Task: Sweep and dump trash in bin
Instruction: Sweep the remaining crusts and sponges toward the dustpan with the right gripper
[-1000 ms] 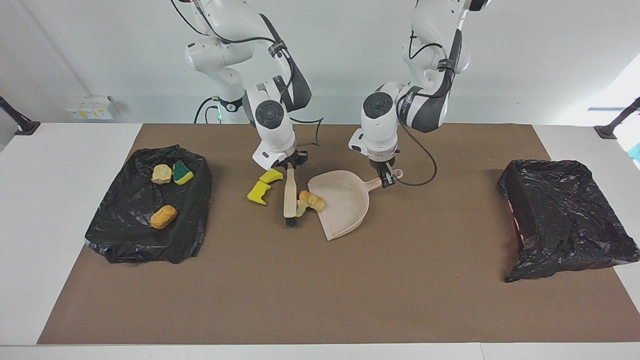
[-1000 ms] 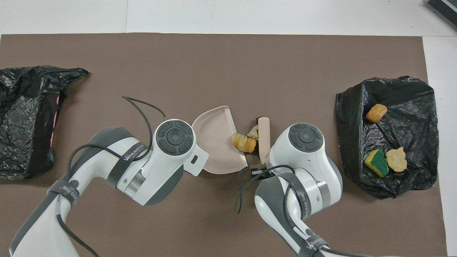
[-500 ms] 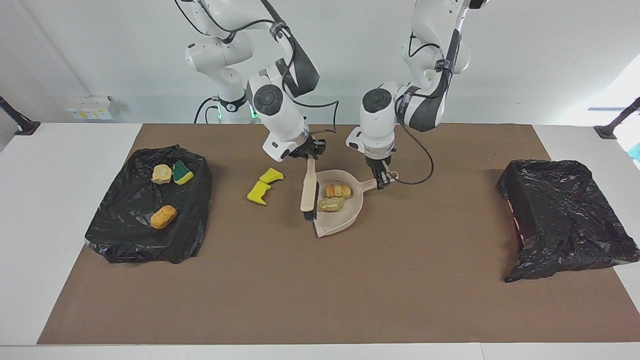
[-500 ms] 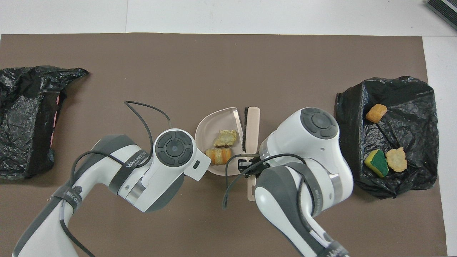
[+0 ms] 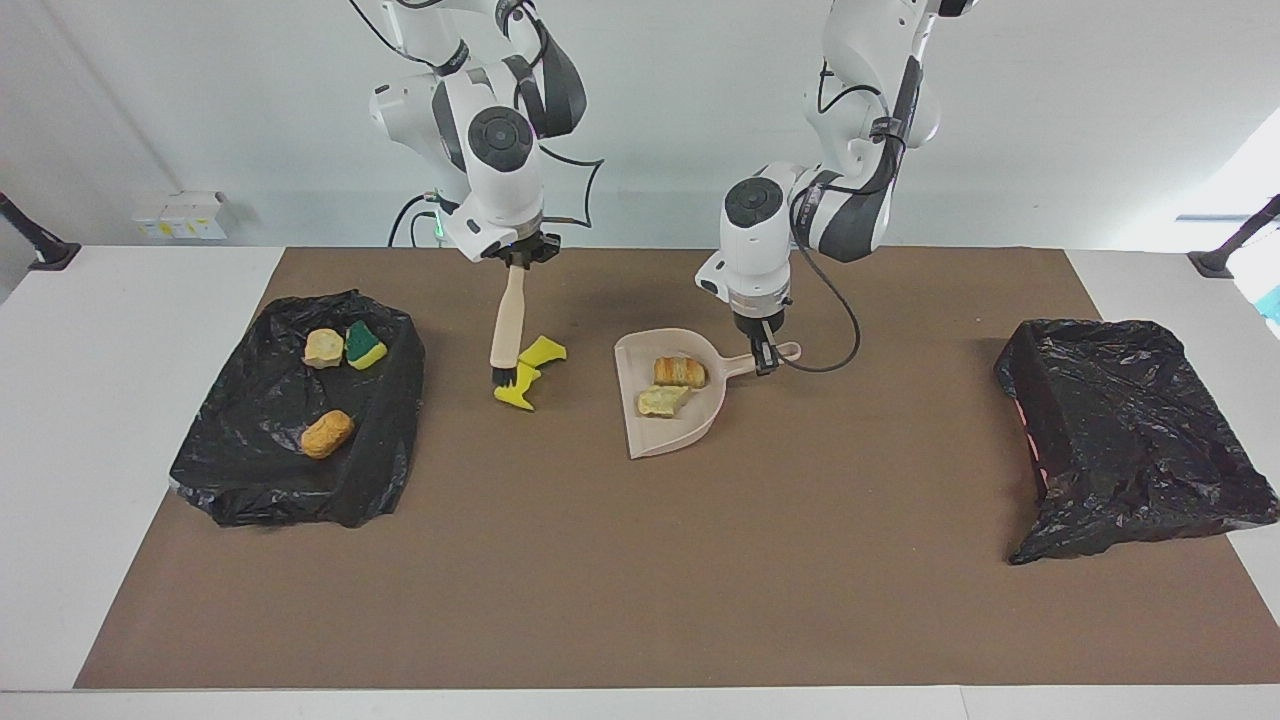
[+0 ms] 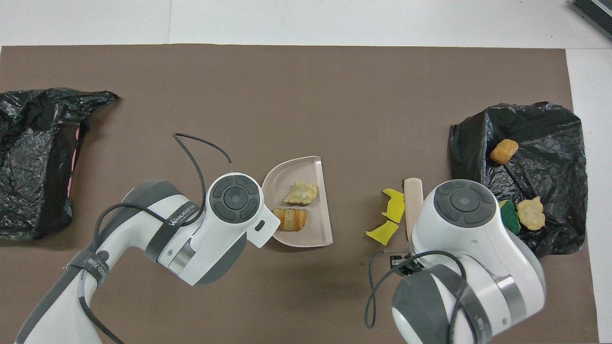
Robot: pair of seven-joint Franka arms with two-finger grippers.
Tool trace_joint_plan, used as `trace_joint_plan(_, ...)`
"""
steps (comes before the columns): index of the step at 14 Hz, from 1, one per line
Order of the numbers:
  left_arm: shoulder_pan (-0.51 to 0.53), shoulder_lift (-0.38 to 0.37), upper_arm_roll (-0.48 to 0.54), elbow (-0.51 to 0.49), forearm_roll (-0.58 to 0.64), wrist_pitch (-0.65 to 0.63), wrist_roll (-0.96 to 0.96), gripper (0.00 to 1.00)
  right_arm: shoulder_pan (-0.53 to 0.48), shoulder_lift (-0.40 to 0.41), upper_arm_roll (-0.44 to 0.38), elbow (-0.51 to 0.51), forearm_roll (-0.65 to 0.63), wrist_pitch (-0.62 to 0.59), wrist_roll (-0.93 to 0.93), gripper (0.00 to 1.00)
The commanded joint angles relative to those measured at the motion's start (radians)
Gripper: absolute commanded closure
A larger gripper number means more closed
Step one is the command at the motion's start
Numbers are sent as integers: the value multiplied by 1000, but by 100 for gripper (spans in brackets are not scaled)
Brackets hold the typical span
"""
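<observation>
The counter (image 5: 640, 600) carries a black bin bag (image 5: 290, 430) at the right arm's end holding three trash bits, and a second bin bag (image 5: 1130, 430) at the left arm's end. Mid-counter, the dustpan (image 5: 665, 425) holds two bread-like lumps (image 5: 680, 372). The left gripper (image 5: 764, 350) is clamped on the dustpan handle. The right gripper (image 5: 516, 262) pinches the brush (image 5: 507, 330), bristles at two yellow sponge wedges (image 5: 522, 385). Step in hand: second sweep. Next move likely requires pushing the wedges toward the dustpan mouth
</observation>
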State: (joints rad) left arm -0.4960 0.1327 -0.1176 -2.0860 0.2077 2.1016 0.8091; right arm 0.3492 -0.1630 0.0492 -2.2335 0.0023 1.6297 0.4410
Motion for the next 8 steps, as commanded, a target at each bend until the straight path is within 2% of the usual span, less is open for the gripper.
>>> trace_joint_plan(1,-38,-41,12,-32,15,-37,-2,100,-61,-18,14,-115,-50,56,-47,100)
trace_joint_plan(4,-45,-47,10,-37,15,-38,-43,100,-56,5,15,-141,-59,102,-70,100)
trace_joint_plan(6,-50,-50,9,-39,15,-40,-62,100,-47,19,17,-150,-22,139,-71,100)
trace_joint_plan(8,-55,-56,9,-48,15,-40,-67,100,-20,26,17,-152,111,183,-67,100)
